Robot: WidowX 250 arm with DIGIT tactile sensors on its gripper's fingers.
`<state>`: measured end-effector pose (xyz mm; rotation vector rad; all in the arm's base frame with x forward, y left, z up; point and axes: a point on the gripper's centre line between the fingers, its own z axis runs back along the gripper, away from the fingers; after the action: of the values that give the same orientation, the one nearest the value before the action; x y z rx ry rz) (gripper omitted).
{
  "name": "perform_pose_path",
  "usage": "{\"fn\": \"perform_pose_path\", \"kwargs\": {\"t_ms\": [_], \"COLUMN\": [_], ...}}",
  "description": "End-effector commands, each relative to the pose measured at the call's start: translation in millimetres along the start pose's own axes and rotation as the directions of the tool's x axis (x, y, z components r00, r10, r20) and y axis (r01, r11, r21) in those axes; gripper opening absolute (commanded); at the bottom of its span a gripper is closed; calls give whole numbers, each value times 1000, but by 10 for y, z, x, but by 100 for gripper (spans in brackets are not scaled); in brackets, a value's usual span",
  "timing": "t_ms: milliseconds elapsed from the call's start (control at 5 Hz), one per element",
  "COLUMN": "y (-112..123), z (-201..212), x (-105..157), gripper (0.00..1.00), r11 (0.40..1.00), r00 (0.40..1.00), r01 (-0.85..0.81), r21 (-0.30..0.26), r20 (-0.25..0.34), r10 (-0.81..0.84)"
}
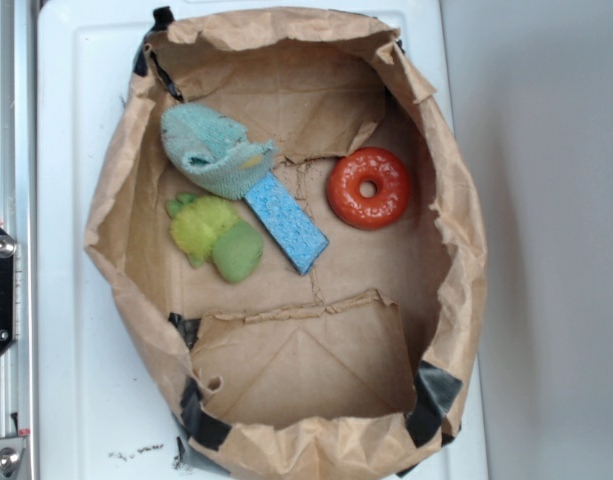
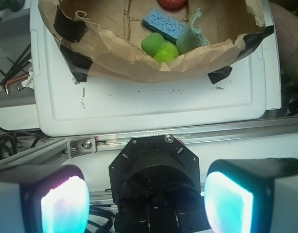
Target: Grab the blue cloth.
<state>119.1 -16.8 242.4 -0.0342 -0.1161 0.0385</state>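
The blue cloth (image 1: 211,150) is a pale teal terry washcloth, crumpled at the back left of the floor of a cut-down brown paper bag (image 1: 121,190). Its lower edge overlaps the end of a bright blue sponge (image 1: 286,222). In the wrist view the cloth (image 2: 191,36) shows just behind the bag's near rim (image 2: 114,56). My gripper (image 2: 149,201) is open and empty, its glowing pads (image 2: 63,206) wide apart. It is well outside the bag, over the robot's black base (image 2: 153,170). The gripper does not show in the exterior view.
A yellow-green plush toy (image 1: 216,235) lies just in front of the cloth. A red doughnut (image 1: 368,187) sits at the right of the bag. The bag stands on a white board (image 1: 66,150), with a metal rail (image 2: 187,138) along its edge. The bag's walls stand high all round.
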Motion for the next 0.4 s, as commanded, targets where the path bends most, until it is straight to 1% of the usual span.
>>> {"fn": "perform_pose_path", "kwargs": {"t_ms": [0,200], "y": [0,110], "z": [0,-187], "x": [0,425], "gripper": [100,100], "r11": [1000,990], "r00": [1000,988], "r01": [0,138], "r21": [0,18], "r20": [0,-69], "r10": [0,-137]}}
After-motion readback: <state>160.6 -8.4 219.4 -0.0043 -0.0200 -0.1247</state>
